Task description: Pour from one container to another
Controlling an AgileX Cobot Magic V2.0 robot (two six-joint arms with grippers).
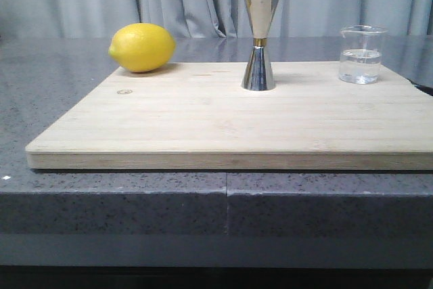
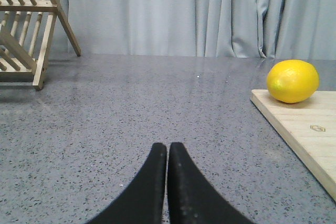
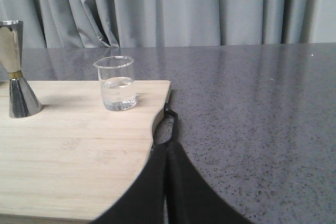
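Beaker (image 1: 362, 54): clear glass, standing upright at the far right corner of the cutting board (image 1: 223, 126), holding clear liquid to roughly half height; pouring lip at the rim.
Jigger (image 1: 260, 35): steel double cone, standing upright mid-board, well apart from the beaker, wide cup facing up.
Right claw (image 3: 167, 153): fingers pressing together, holding nothing, sitting low near the board's handle cut-out, nearer than the beaker.
Left claw (image 2: 167, 156): fingers pressing together, empty, hovering over bare table (image 2: 131, 108).
Lemon (image 1: 142, 47): resting at the board's far left corner, out of the way.
Step in hand (judgement): reaching for the beaker; spread the fingers first, grip mid-wall, keep it level, aim the lip at the jigger.
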